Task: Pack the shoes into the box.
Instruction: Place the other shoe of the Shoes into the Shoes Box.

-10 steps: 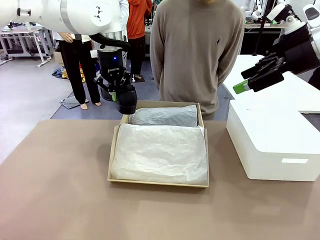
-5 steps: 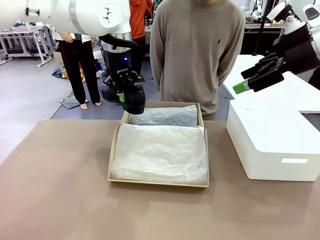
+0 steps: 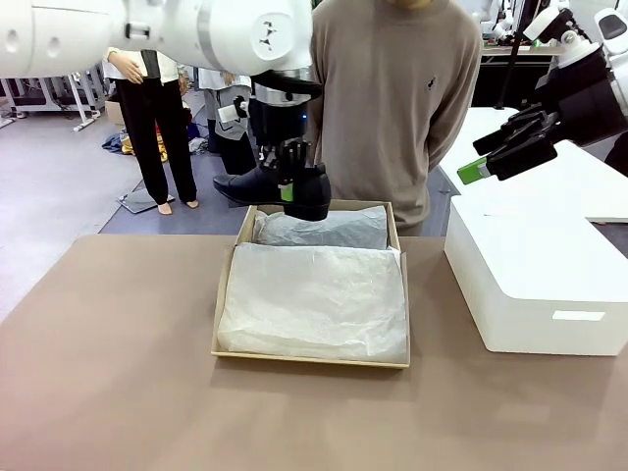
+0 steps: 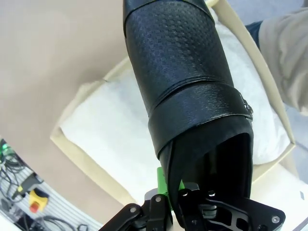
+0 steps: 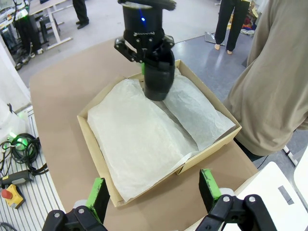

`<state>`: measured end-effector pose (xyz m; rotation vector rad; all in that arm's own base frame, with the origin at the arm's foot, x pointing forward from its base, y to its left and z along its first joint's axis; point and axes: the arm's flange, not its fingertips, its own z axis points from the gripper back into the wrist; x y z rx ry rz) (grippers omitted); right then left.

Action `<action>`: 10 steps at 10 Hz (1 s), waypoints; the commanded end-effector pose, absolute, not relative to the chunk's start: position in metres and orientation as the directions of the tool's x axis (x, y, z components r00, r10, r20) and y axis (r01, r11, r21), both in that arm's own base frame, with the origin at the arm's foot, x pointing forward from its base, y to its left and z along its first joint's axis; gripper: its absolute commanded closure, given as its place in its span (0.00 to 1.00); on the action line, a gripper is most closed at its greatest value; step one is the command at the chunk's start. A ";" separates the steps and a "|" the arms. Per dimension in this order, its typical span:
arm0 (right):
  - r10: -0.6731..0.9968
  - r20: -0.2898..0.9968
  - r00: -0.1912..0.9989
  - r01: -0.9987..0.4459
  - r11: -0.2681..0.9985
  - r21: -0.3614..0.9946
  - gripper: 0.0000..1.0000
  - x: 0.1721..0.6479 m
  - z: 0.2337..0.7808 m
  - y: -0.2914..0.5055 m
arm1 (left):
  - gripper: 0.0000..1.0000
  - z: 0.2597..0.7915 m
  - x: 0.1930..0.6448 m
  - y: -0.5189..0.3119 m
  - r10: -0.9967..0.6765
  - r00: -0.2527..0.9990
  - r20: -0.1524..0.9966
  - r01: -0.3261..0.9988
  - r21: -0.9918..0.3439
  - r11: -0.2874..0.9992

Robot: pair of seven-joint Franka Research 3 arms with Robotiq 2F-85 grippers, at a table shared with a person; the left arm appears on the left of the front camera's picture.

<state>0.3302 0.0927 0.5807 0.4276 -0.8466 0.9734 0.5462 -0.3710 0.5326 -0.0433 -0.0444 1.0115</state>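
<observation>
Brown tabletop (image 3: 118, 373) fills the near part of the scene. The tan cardboard box (image 3: 222, 294) sits open on it at the middle. White tissue paper (image 3: 314, 299) is spread crumpled over the near part of its inside. A second sheet in the far part looks greyer, and what lies under it cannot be told. To the right of the box, apart from it, a larger white box (image 3: 530, 285) rests at the table's right side.

Above the far left corner of the box, the left gripper (image 3: 287, 193) is closed on the heel end of one black shoe (image 3: 250, 184). The shoe hangs in the air, roughly level, with its toe pointing left and its heel toward the middle. It is clear of the paper below. In the left wrist view the shoe's textured upper and the strap across its top (image 4: 202, 108) run away from the fingers. One finger sits at the inside of the shoe's opening and a green pad (image 4: 163, 180) shows at the outside. The tissue-lined box lies beneath.

High at the right, over the white box, the right gripper (image 3: 488, 157) stands wide open and holds nothing. In its own wrist view its two green-tipped fingers (image 5: 98, 190) frame the box below.

At the far side of the table a person (image 3: 388, 108) in a beige sweater stands just behind the box. Other people stand on the grey floor farther off at the left.
</observation>
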 end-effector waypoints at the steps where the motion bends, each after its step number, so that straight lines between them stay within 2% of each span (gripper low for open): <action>1: 0.539 0.797 0.271 -0.863 0.503 -0.047 0.00 0.332 0.581 0.092 | 1.00 0.537 0.552 -0.397 0.887 0.456 0.075 -0.884 -0.080 0.461; 3: 0.539 0.797 0.271 -0.863 0.503 -0.047 0.00 0.332 0.581 0.092 | 1.00 0.533 0.549 -0.413 0.905 0.414 0.094 -0.903 -0.087 0.422; 4: 0.539 0.797 0.271 -0.863 0.503 -0.047 0.00 0.332 0.581 0.092 | 1.00 0.535 0.547 -0.417 0.891 0.444 0.096 -0.887 -0.093 0.452; 5: 0.539 0.797 0.271 -0.863 0.503 -0.047 0.00 0.332 0.581 0.092 | 1.00 0.524 0.546 -0.408 0.882 0.468 0.050 -0.879 -0.082 0.471; 10: 0.539 0.797 0.271 -0.863 0.503 -0.047 0.00 0.332 0.581 0.092 | 1.00 0.524 0.546 -0.408 0.882 0.468 0.050 -0.879 -0.082 0.471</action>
